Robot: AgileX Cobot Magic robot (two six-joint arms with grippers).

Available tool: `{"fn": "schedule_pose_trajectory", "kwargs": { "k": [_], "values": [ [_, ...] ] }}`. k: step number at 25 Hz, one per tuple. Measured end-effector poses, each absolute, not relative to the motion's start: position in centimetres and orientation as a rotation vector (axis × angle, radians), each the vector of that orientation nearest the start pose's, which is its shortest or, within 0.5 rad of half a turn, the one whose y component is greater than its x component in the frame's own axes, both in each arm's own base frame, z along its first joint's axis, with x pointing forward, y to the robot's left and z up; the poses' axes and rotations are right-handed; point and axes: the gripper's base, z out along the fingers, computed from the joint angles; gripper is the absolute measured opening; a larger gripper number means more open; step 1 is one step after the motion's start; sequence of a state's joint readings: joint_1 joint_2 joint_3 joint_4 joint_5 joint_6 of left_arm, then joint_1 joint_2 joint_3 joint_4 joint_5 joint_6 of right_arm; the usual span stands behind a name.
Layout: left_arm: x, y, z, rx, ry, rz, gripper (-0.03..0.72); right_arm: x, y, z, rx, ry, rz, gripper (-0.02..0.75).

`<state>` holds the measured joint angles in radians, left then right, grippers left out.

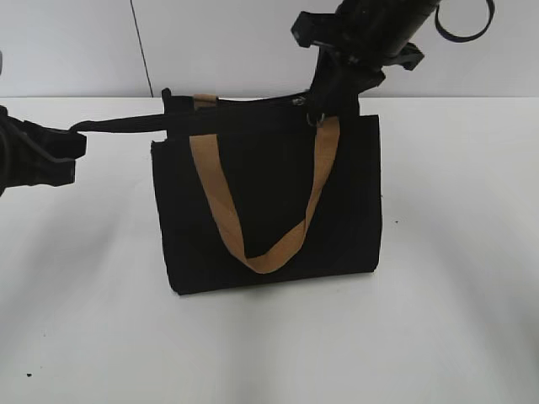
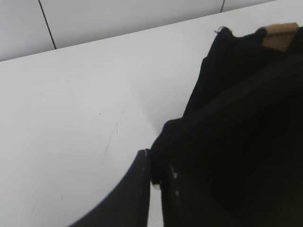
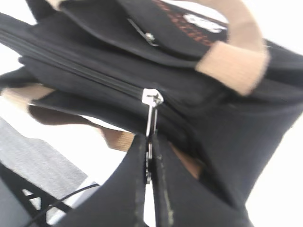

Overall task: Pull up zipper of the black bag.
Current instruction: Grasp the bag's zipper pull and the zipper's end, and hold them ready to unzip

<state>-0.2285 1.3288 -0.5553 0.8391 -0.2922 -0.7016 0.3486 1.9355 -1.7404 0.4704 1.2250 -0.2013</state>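
Note:
The black bag stands upright mid-table with tan strap handles. My left gripper is shut on a black strip of the bag's top left end, pulled out to the left; in the left wrist view the jaws pinch black fabric. My right gripper is at the bag's top right. In the right wrist view its jaws are shut on the silvery zipper pull tab. The zipper track runs left from the slider and looks closed there.
The white table surrounds the bag. A white wall with a dark seam stands behind. A black cable loop hangs by the right arm.

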Motion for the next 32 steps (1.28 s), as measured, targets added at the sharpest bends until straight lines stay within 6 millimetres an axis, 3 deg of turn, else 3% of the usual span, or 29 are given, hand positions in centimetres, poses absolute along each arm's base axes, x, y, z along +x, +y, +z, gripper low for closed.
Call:
{"fn": "schedule_pose_trajectory", "kwargs": {
  "k": [10,17,19,21,24,27,29,32],
  "values": [
    [24.5,-7.7,22.3,0.481,1.999,-0.296,0.036,37.4,16.4,29.2,-0.656,2.793,0.541,-0.01],
    [24.5,-7.7,22.3,0.481,1.998,-0.297,0.036,37.2,16.3,29.7,-0.66,2.781,0.526,-0.008],
    [24.5,-7.7,22.3,0.479,2.002,-0.295,0.036,37.1,16.3,29.8,-0.651,2.782,0.539,0.013],
    [24.6,-7.6,22.1,0.474,2.013,-0.287,0.054,37.2,16.2,29.8,-0.639,2.782,0.548,0.083],
    [24.6,-7.4,22.0,0.461,2.036,-0.266,0.188,37.1,16.1,30.1,-0.629,2.778,0.551,0.293],
    [24.5,-7.1,21.7,0.451,2.067,-0.235,0.457,36.8,15.9,30.9,-0.632,2.758,0.537,0.492],
    [24.5,-6.9,21.4,0.438,2.104,-0.199,0.562,36.4,15.6,31.8,-0.636,2.733,0.517,0.543],
    [24.1,-6.9,20.9,0.431,2.173,-0.142,0.598,35.7,15.1,33.3,-0.636,2.697,0.476,0.563]
  ]
}}
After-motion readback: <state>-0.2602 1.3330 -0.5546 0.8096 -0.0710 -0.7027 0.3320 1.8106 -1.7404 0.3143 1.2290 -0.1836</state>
